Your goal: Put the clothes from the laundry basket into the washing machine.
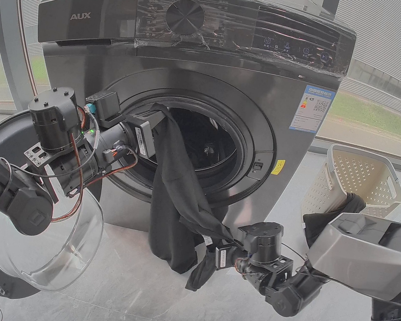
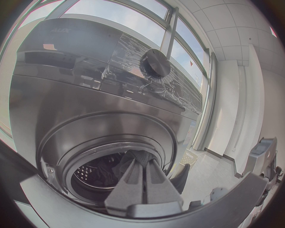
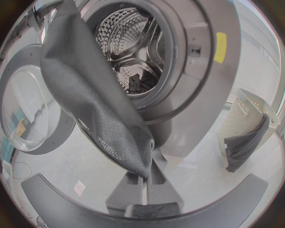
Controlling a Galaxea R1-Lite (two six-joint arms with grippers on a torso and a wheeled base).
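A long black garment (image 1: 176, 185) hangs from the upper left rim of the washing machine's drum opening (image 1: 208, 144) down in front of the machine, clear of the floor. My left gripper (image 1: 155, 119) is shut on its top end at the rim; in the left wrist view the fingers (image 2: 130, 184) pinch dark cloth (image 2: 142, 156) before the drum. My right gripper (image 1: 209, 250) is shut on a lower fold of the same garment (image 3: 89, 98), low in front of the machine. A dark item (image 3: 135, 83) lies inside the drum. The laundry basket (image 1: 358, 182) stands tilted at the right, with another dark garment (image 1: 324, 220) draped over its rim.
The washing machine (image 1: 269, 109) fills the middle. Its round glass door (image 1: 45, 239) is swung open to the left, under my left arm. Bare grey floor (image 1: 146, 301) lies in front. Windows surround the machine.
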